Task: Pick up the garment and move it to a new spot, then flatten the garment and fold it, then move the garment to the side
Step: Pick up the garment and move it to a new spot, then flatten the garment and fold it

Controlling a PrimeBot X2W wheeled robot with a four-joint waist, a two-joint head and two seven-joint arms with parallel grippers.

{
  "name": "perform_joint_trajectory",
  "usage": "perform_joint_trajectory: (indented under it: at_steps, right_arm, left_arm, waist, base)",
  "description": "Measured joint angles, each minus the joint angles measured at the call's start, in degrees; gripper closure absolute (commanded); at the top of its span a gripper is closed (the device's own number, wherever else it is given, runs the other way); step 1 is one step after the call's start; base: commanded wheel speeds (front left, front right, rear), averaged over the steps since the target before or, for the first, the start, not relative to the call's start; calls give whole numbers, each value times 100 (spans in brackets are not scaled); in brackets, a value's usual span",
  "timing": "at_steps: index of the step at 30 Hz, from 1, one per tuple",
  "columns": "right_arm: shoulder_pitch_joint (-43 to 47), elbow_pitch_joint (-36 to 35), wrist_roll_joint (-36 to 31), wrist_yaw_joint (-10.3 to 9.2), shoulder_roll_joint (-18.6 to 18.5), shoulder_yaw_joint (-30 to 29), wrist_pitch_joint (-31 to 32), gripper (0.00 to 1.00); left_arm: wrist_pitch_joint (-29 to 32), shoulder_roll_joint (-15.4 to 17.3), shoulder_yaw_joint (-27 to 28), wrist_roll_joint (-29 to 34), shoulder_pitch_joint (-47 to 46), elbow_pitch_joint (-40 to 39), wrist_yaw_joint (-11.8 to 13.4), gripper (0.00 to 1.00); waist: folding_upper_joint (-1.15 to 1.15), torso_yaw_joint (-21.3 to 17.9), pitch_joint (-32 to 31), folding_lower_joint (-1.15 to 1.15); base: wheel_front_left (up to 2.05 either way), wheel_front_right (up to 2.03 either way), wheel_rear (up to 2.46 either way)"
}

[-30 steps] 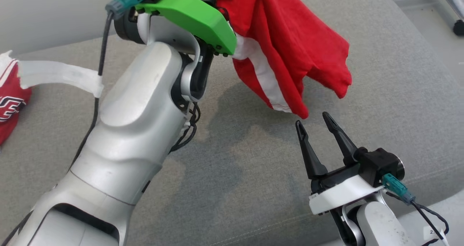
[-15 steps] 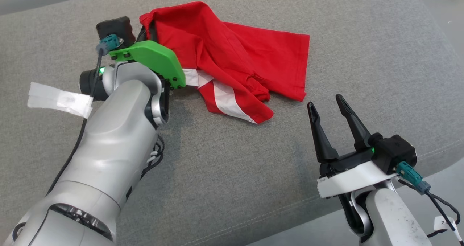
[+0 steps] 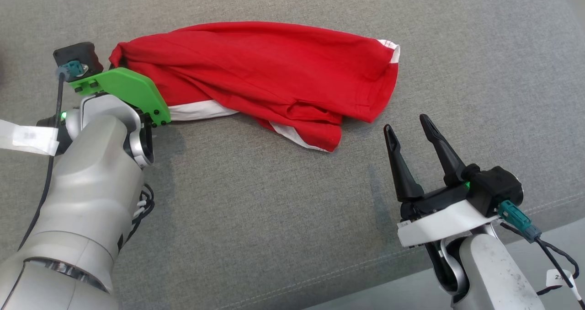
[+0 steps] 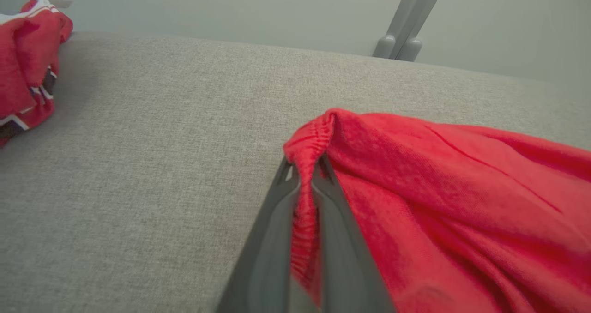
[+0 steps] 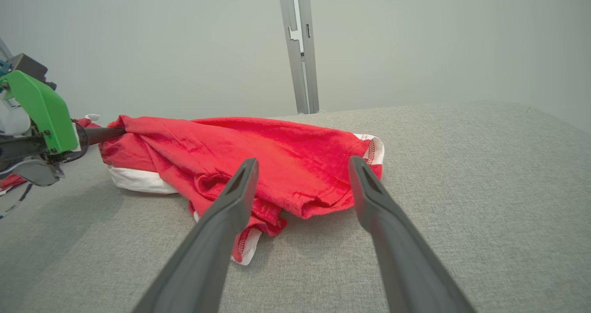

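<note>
The red garment is seen stretched across the grey upholstered surface, lying from 9 to 3 o'clock in the head view, with white trim showing along its near side. Its gathered 9 o'clock end is pinched between the pressed-together fingers of the left gripper, the elastic hem bunched up between them. The right gripper is held spread wide, near the garment's near corner but apart from it, with the cloth at its 11 o'clock. Wide bare upholstery is left open at the garment's 6 o'clock; the surface's front edge is found at 5 o'clock, under the right wrist. The left forearm is reached in from 7 o'clock, its green wrist plate beside the cloth. Another red cloth is spotted well apart, at 10 o'clock in the left wrist view.
</note>
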Motion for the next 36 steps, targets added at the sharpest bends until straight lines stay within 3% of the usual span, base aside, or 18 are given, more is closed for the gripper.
perform_joint_trajectory:
  at_steps: [1, 2, 3, 4, 17, 25, 31, 36]
  right_arm:
    - [1, 0, -1, 0, 0, 1, 0, 0]
    - [1, -1, -9, 0, 0, 0, 0, 0]
    - [3, -1, -23, 0, 0, -1, 0, 0]
    - [7, 0, -27, 0, 0, -7, 0, 0]
    - [201, 99, -247, 0, 0, -204, 0, 0]
    - [296, 212, -426, 0, 1, -363, 0, 0]
    - [383, 394, -568, 0, 1, -483, 1, 0]
    - [446, 557, -666, 0, 1, -426, 0, 0]
  left_arm:
    - [-8, 12, 13, -7, 3, 22, 2, 100]
    - [-40, 20, 21, -7, 8, 42, 19, 76]
    - [-55, 20, 25, -8, 18, 60, 44, 50]
    - [-74, 13, 41, -24, 36, 75, 45, 0]
    - [-309, -165, 53, 126, 459, -350, -693, 0]
    - [-326, 122, 756, 1069, 1914, -2242, -627, 0]
    - [-326, 81, 1450, 1848, 3635, -3950, -497, 0]
    - [-326, 41, 1830, 2451, 4574, -4926, -478, 0]
  waist:
    - [0, 0, -1, 0]
    - [0, 1, -4, 0]
    - [0, 4, -12, 1]
    - [0, 8, -22, 0]
    - [0, 304, -398, 0]
    - [0, 635, -746, 0]
    - [0, 856, -990, 0]
    - [0, 949, -1157, 0]
  base:
    - [0, 0, 0]
    - [0, 0, 0]
    - [0, 0, 0]
    - [0, 0, 0]
    - [0, 0, 0]
    - [0, 0, 0]
    - [0, 0, 0]
    - [0, 0, 0]
